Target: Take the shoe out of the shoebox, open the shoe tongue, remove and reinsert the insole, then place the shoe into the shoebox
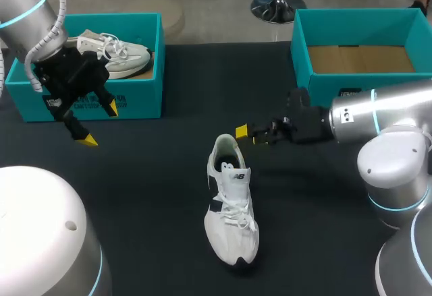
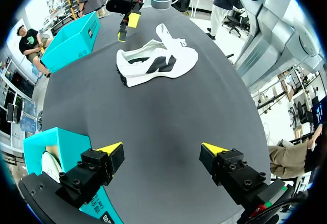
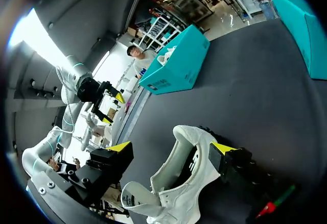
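A white shoe [image 1: 231,208] lies on the black table near the middle, heel toward the back. My right gripper [image 1: 251,136] hangs just over the heel. In the right wrist view it [image 3: 171,147] stands open, with the shoe's [image 3: 176,170] heel collar between its spread fingers. My left gripper [image 1: 99,125] is open and empty, held in front of the left teal shoebox [image 1: 145,100]. From the left wrist view this gripper [image 2: 162,150] looks across bare table at the shoe [image 2: 156,63] and my right gripper [image 2: 127,22] far ahead.
The left shoebox [image 2: 56,147] holds a second white shoe [image 1: 115,53]. A second teal shoebox [image 1: 307,53] at the back right shows only its cardboard bottom. The right arm's white base [image 1: 395,168] stands at the table's right side.
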### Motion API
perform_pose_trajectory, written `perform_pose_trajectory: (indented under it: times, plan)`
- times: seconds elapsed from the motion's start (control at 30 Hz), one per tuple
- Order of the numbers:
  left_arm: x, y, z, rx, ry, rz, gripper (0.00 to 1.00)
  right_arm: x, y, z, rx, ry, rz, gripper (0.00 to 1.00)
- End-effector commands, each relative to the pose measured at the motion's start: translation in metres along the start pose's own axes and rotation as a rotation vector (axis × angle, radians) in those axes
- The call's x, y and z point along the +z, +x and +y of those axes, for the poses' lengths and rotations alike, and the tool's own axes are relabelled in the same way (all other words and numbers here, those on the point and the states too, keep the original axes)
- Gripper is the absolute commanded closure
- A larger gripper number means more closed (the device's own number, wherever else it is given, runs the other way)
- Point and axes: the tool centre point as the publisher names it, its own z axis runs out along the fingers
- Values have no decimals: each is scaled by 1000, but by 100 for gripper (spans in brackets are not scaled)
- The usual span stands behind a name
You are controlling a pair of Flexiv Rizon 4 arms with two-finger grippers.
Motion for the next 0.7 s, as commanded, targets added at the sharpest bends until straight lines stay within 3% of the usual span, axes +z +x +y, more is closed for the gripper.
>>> perform_pose_trajectory:
  times: [0.03,0.2,0.47,0.6,0.7]
  plan:
    - [0,0,0,0,-3,1,0,-15,16,-3,28,29,-156,0]
    - [0,0,0,0,-3,1,0,-19,27,0,45,104,-267,0]
    - [0,0,0,0,-3,1,0,-31,42,-3,84,150,-434,0]
    - [0,0,0,0,-3,1,0,-34,48,-11,152,243,-577,0]
    - [0,0,0,0,-3,1,0,-34,48,-11,152,243,-577,0]
